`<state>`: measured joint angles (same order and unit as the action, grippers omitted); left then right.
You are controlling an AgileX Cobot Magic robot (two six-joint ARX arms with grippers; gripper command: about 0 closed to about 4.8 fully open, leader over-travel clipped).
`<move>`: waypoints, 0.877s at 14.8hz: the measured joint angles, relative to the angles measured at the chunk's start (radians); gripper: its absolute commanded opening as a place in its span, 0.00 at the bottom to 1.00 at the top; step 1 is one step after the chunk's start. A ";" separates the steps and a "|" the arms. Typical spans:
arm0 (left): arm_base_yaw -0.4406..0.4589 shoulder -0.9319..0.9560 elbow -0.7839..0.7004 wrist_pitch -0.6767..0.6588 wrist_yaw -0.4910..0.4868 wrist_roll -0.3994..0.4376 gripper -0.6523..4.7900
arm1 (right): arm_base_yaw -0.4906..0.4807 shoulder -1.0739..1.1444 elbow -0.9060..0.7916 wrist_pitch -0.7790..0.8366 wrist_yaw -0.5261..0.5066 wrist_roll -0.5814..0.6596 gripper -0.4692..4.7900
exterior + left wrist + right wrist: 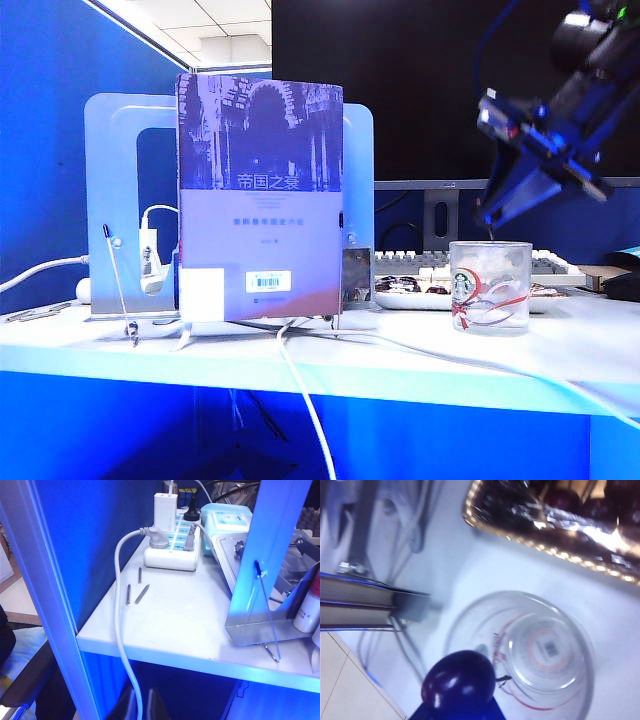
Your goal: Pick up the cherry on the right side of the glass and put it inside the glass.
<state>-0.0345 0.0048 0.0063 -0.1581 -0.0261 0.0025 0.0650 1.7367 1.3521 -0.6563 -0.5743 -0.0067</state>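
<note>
Cherry (459,680) filled the near edge of my right wrist view, glossy and near-black, seated on the tip of the right hand (456,711) with the fingers clamped on it from below; its thin stem stuck out toward the glass. Directly under it I looked down into the glass (520,655), which was upright on the bench (470,575) and empty, bare base visible through the mouth. Seen from above, the cherry overlapped the rim but was not yet centred over the opening.

From the exterior camera the right hand (492,222) hung just above the glass (490,286), pointing down at it; the cherry itself was too small to pick out there.

Left hand: only its fingertips appeared, at the bottom edge of the left wrist view. Its wrist camera otherwise showed only a power strip (172,547) and a few loose bits on a bench corner, so I could not tell its state.

Progress, my reading: pick-up done, carry nearly done. Left to do: centre over the mouth, lower, release.
</note>
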 measured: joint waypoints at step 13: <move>0.000 0.000 0.000 0.000 0.000 0.000 0.22 | 0.000 0.021 0.004 0.018 0.048 0.003 0.73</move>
<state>-0.0345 0.0048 0.0063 -0.1577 -0.0261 0.0025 0.0650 1.7580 1.3560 -0.6380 -0.5262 -0.0040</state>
